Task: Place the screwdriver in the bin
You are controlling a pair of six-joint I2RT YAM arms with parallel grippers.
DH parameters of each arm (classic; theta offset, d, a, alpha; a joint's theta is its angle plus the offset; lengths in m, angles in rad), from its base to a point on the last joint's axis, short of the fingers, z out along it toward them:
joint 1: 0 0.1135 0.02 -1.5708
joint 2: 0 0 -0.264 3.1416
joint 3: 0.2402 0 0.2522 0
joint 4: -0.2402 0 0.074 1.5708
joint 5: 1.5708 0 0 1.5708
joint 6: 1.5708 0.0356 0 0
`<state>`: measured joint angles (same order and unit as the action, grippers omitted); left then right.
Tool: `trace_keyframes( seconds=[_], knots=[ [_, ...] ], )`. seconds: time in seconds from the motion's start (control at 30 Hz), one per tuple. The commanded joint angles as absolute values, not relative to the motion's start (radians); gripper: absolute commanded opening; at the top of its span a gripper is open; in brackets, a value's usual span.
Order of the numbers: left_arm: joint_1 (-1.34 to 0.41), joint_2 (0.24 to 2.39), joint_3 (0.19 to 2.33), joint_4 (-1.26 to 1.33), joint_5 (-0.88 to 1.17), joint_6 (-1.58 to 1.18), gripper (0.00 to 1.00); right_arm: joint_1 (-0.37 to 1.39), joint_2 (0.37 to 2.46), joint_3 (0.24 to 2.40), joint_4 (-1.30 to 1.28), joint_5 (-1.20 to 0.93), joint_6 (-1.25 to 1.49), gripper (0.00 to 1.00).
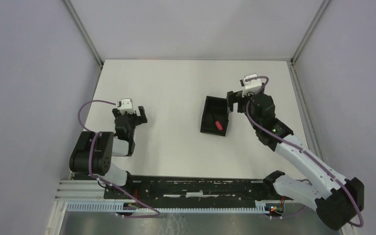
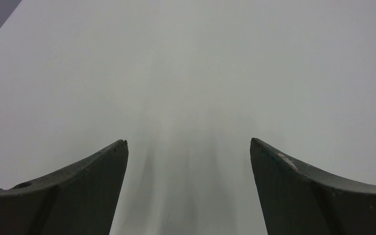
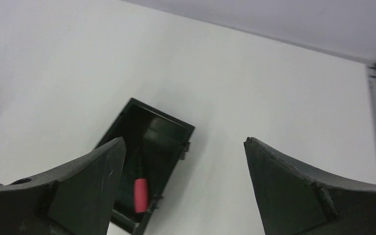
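My right gripper (image 3: 185, 140) hangs just beside the far right corner of the bin (image 1: 204, 115). Its jaws are spread wide and hold nothing. The bin lies on the white table (image 1: 176, 83), a little right of the middle. In my right wrist view it sits at the left side of the gap between my fingers.

The screwdriver (image 1: 218, 124) lies inside the bin, toward its near end. Its red handle shows plainly against the black floor, clear of both my fingers.

My left gripper (image 2: 188, 141) is well apart from the bin, on the left side of the table. Its jaws are also spread, with only bare tabletop between them.
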<state>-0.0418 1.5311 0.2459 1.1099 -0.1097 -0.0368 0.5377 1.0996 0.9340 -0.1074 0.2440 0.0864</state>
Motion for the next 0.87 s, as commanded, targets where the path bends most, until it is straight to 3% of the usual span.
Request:
trace_keyframes(
  seconds=[0.0, 0.13, 0.37, 0.83],
  knots=[
    [-0.045, 1.535, 0.25, 1.163, -0.112, -0.021, 1.0, 0.538, 0.948, 0.647, 0.17, 0.483, -0.044, 0.98],
    [-0.044, 1.535, 0.25, 1.163, -0.112, -0.02, 1.0, 0.537, 0.825, 0.365, 0.387, 0.533, -0.086, 0.98],
    [-0.045, 1.535, 0.25, 1.162, -0.112, -0.02, 1.0, 0.535, 0.776, 0.082, 0.608, 0.592, -0.063, 0.98],
    [-0.045, 1.538, 0.252, 1.162, -0.112, -0.021, 1.0, 0.535, 0.808, 0.012, 0.696, 0.611, -0.029, 0.98]
  ],
)
